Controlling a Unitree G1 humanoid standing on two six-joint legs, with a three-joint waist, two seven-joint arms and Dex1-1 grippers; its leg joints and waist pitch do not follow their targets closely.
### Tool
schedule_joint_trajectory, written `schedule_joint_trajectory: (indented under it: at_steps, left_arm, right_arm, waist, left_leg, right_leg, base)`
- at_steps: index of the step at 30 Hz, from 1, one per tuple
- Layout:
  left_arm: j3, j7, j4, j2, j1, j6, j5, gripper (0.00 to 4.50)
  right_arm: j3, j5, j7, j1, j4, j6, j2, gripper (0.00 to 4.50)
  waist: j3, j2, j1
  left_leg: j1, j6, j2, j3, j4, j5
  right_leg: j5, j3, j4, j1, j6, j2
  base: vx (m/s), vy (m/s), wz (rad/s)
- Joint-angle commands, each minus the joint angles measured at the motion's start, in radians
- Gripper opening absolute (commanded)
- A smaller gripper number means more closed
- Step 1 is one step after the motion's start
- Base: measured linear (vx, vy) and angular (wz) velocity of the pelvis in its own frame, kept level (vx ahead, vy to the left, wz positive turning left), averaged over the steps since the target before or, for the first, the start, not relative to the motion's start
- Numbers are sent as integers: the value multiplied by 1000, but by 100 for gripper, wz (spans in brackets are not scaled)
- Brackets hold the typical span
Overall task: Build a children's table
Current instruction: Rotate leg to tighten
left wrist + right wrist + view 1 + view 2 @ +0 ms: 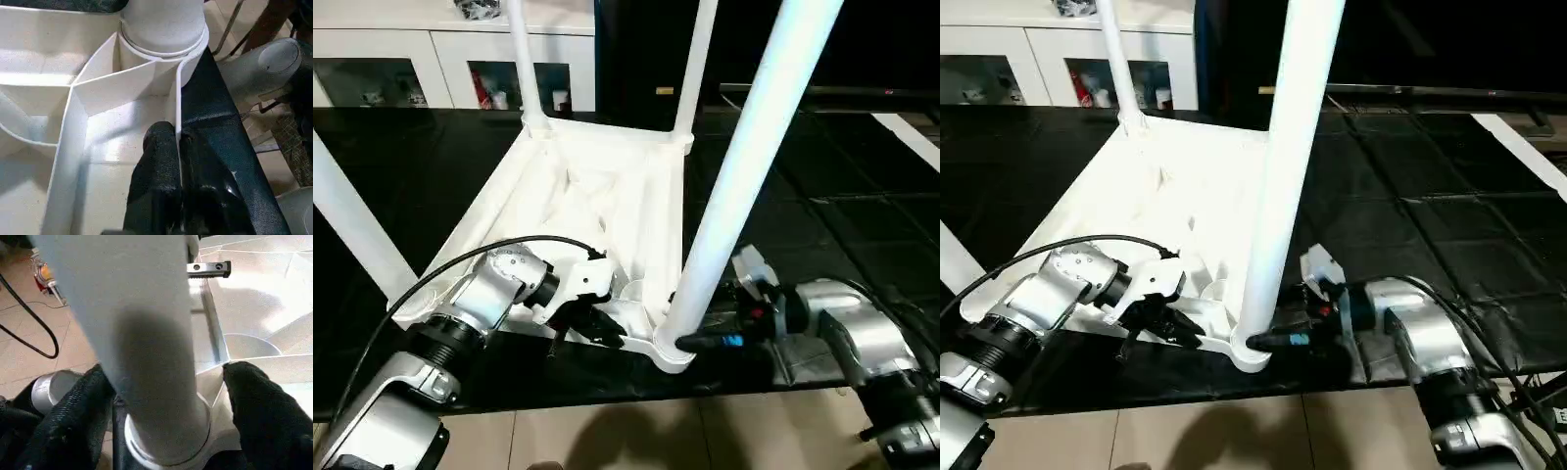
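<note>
Your two head views look forward and down over both forearms at the upturned table top [597, 186] from slightly offset positions. Your left wrist view looks along the left gripper [177, 147], close to the near corner socket [164, 44]. Your right wrist view faces that same socket, closer still, along the near leg [142, 333].
</note>
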Motion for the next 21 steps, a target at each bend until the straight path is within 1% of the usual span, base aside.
schedule_joint_trajectory:
  at_steps: [1, 2, 5, 6, 8, 10, 13, 15, 17, 20, 21]
  left_arm:
    - [-42, -50, -27, -13, 1, -17, 1, 0]
    - [-43, -52, -25, -13, 1, -21, 2, 0]
    - [-43, -52, -26, -11, 2, -23, 4, 0]
    - [-43, -52, -26, -11, 2, -24, 4, 0]
    - [-44, -50, -26, -9, 3, -25, 3, 0]
    - [-44, -50, -26, -8, 4, -25, 3, 0]
    - [-45, -47, -28, -7, 6, -25, 4, 0]
    - [-45, -46, -28, -7, 7, -26, 4, 0]
    - [-45, -44, -26, -7, 7, -27, 5, 0]
    - [-46, -40, -24, -8, 8, -26, 6, 0]
    - [-46, -38, -24, -9, 8, -24, 6, 0]
  right_arm:
    - [7, -3, 12, -17, 10, -9, 0, 321]
    - [10, 0, 14, -23, 18, -7, 2, 312]
    - [13, 2, 21, -31, 27, -4, 7, 302]
    - [14, 2, 22, -32, 29, -4, 9, 283]
    - [15, 1, 27, -37, 37, -4, 13, 267]
    - [17, 1, 29, -40, 43, -5, 16, 248]
    - [21, 3, 31, -46, 54, -8, 21, 224]
    - [21, 4, 32, -46, 55, -8, 22, 217]
    - [23, 5, 32, -46, 57, -8, 25, 211]
    - [23, 7, 32, -38, 49, -5, 30, 209]
    - [23, 9, 33, -32, 42, -3, 31, 209]
  waist:
    - [-63, -5, -5]
    - [-64, -6, -4]
    - [-63, -6, -4]
    - [-63, -7, -4]
    - [-63, -10, -4]
    - [-63, -8, -3]
    - [-62, -9, -5]
    - [-60, -9, -6]
    - [-60, -6, -8]
    - [-61, -5, -10]
    - [-61, -4, -11]
  left_leg:
    - [2, 55, 26, 5, -61, -151]
    - [2, 58, 26, 5, -60, -146]
    - [1, 61, 26, 5, -60, -143]
    - [1, 60, 26, 5, -60, -149]
    - [0, 58, 25, 5, -60, -149]
    - [0, 57, 26, 5, -60, -146]
    - [0, 55, 25, 5, -61, -149]
    - [0, 51, 25, 5, -61, -163]
    - [1, 45, 25, 3, -62, -178]
    - [2, 44, 26, 3, -62, -179]
    - [1, 44, 26, 3, -62, -178]
  right_leg:
    - [-218, 43, -59, 56, -213, -62]
    - [-206, 42, -57, 56, -217, -62]
    - [-201, 42, -57, 56, -219, -61]
    - [-214, 41, -58, 56, -217, -62]
    - [-230, 42, -59, 57, -210, -63]
    - [-229, 42, -58, 56, -208, -63]
    - [-231, 42, -58, 56, -209, -62]
    - [-258, 42, -61, 54, -203, -63]
    - [-284, 42, -64, 54, -195, -63]
    - [-276, 42, -63, 54, -197, -62]
    - [-263, 42, -62, 54, -201, -61]
  base:
    - [0, 0, 0]
    - [0, 0, 0]
    - [0, 0, 0]
    - [0, 0, 0]
    - [0, 0, 0]
    - [0, 0, 0]
    - [0, 0, 0]
    - [0, 0, 0]
    - [0, 0, 0]
    - [0, 0, 0]
    - [0, 0, 0]
